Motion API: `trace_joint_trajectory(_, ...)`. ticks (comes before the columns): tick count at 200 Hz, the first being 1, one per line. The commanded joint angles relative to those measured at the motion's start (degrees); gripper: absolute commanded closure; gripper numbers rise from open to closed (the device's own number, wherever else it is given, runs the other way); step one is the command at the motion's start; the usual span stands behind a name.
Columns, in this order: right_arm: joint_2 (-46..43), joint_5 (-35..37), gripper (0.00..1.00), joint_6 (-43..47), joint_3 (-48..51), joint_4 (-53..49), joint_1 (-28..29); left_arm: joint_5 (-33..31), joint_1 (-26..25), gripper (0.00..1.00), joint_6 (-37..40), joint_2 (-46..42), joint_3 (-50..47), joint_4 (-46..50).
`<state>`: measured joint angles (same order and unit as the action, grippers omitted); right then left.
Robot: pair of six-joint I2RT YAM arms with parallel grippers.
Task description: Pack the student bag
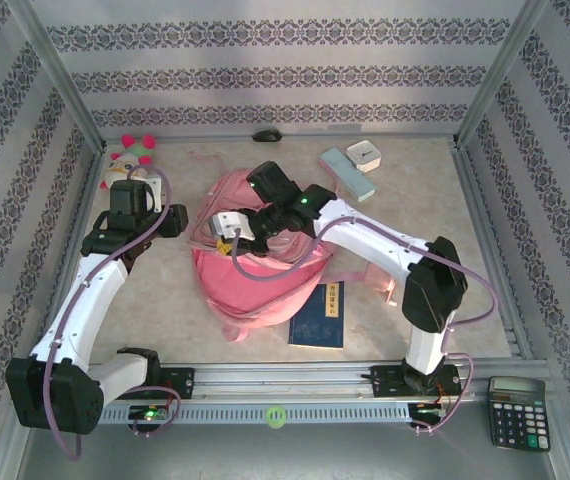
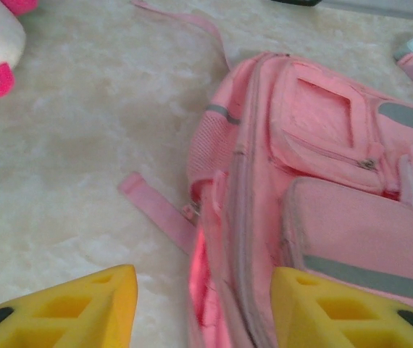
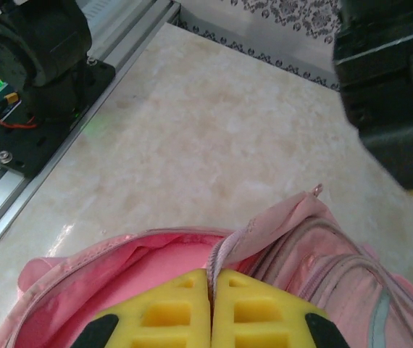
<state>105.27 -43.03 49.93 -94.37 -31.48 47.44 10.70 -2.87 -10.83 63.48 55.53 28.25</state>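
The student bag (image 1: 255, 275) is a big pink backpack lying flat in the middle of the table, its main opening partly unzipped. My right gripper (image 3: 211, 304) is shut on the zipper edge of the bag's opening (image 3: 224, 254) and holds that flap up, so the pink lining shows. In the top view the right gripper (image 1: 223, 238) sits over the bag's upper left part. My left gripper (image 2: 205, 312) is open, its yellow fingers (image 2: 83, 312) spread either side of the bag's side seam (image 2: 239, 217) without gripping it. In the top view the left gripper (image 1: 177, 222) is at the bag's left edge.
A white-and-pink plush toy (image 1: 130, 152) sits at the back left. A dark blue booklet (image 1: 320, 315) lies by the bag's lower right. A pale teal case (image 1: 348, 172) and a small white item (image 1: 365, 153) lie at the back right. A calculator (image 1: 518, 412) rests outside the frame rail.
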Motion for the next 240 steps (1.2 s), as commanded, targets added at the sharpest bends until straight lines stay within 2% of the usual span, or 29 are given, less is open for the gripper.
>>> trace_joint_trajectory(1,-0.93,-4.53,0.82,-5.11,-2.34,2.84,0.9,8.35,0.68,0.48,-4.02,-0.23,-0.27,2.27)
trace_joint_trajectory(9,-2.01,-3.64,0.67,-10.88,-0.22,5.0,0.9,11.66,0.68,0.47,-5.22,-0.07,-1.56,1.08)
trace_joint_trajectory(14,-2.88,-2.96,0.62,-14.33,1.25,6.25,0.9,13.04,0.61,0.46,-5.66,-0.11,-2.44,0.2)
trace_joint_trajectory(29,-6.2,0.85,0.49,-25.11,7.18,9.79,1.24,15.07,0.37,0.46,-7.55,0.06,-5.36,-2.65)
trace_joint_trajectory(46,-11.12,6.91,0.4,-36.94,14.41,12.68,1.43,16.12,-0.15,0.46,-8.88,1.6,-7.72,-4.86)
trace_joint_trajectory(55,-13.51,10.18,0.37,-42.52,17.73,13.77,1.38,16.61,-0.73,0.46,-9.0,3.14,-8.65,-5.76)
trace_joint_trajectory(68,-17.06,18.85,0.32,-54.74,23.24,14.86,0.77,15.46,-2.01,0.46,-9.2,5.7,-9.82,-6.99)
trace_joint_trajectory(84,-20.07,27.32,0.28,-69.72,28.28,12.77,-2.18,13.72,-3.24,0.46,-10.49,9.02,-10.94,-9.0)
trace_joint_trajectory(101,-22.71,31.9,0.27,-84.18,34.1,9.55,-7.73,12.84,-3.85,0.49,-12.17,11.78,-12.37,-11.03)
trace_joint_trajectory(124,-25.19,33.5,0.25,-96.01,42.34,11.83,-15.1,11.28,-4.39,0.53,-13.36,13.51,-14.25,-12.6)
trace_joint_trajectory(143,-23.73,31.42,0.25,-98.21,44.97,17.63,-18.77,10.16,-4.5,0.55,-14.9,13.16,-16.76,-14.29)
trace_joint_trajectory(179,-14.28,28.11,0.25,-97.73,43.04,27.93,-20.72,8.18,-4.51,0.55,-18.33,11.09,-21.21,-15.74)
trace_joint_trajectory(210,-4.52,24.54,0.3,-96.83,35.89,33.0,-19.4,7.72,-4.51,0.57,-20.99,9.53,-24.0,-17.87)
trace_joint_trajectory(240,2.58,23.73,0.33,-96.15,26.34,34.25,-15.76,3.07,-4.51,0.55,-21.07,6.09,-22.94,-15.22)
